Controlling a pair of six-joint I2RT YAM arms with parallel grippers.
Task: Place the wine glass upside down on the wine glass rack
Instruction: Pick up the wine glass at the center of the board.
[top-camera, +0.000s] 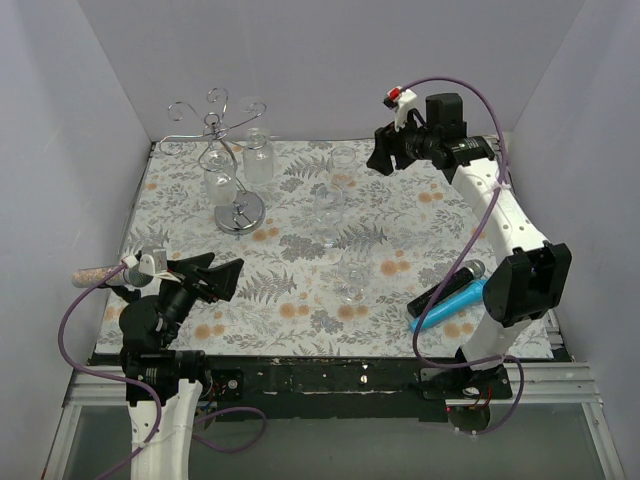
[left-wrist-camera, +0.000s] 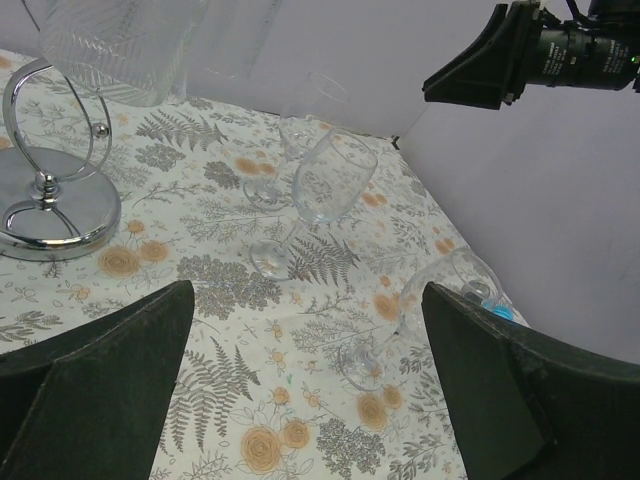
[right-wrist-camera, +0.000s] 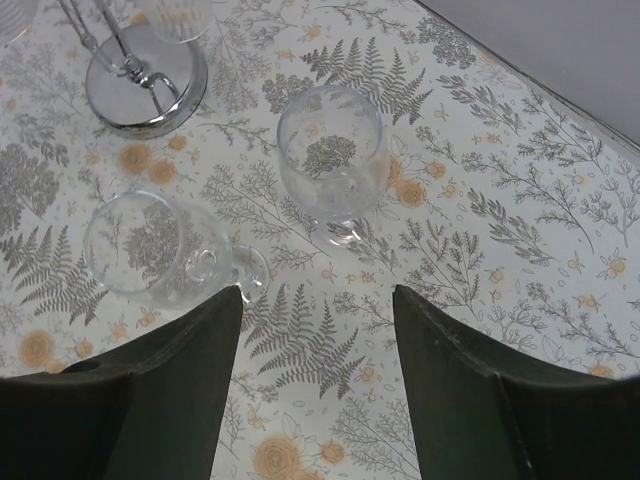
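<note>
The wine glass rack (top-camera: 238, 212) stands at the back left on its round shiny base (left-wrist-camera: 55, 205) (right-wrist-camera: 145, 85). Two glasses (top-camera: 222, 182) (top-camera: 258, 156) hang upside down from its curled arms. Three more wine glasses stand upright on the floral cloth: a far one (top-camera: 341, 172) (left-wrist-camera: 305, 105), a middle one (top-camera: 327, 212) (left-wrist-camera: 335, 178) (right-wrist-camera: 330, 150) and a near one (top-camera: 352, 280) (left-wrist-camera: 450, 285) (right-wrist-camera: 150, 245). My right gripper (top-camera: 385, 152) (right-wrist-camera: 318, 300) hovers high over the back right, open and empty. My left gripper (top-camera: 222, 278) (left-wrist-camera: 305, 300) is high at the front left, wide open and empty.
A black microphone (top-camera: 452, 282) and a blue object (top-camera: 448, 308) lie at the front right beside the right arm. A cork-coloured roll (top-camera: 95, 272) sits at the left edge. White walls close in the left, back and right sides.
</note>
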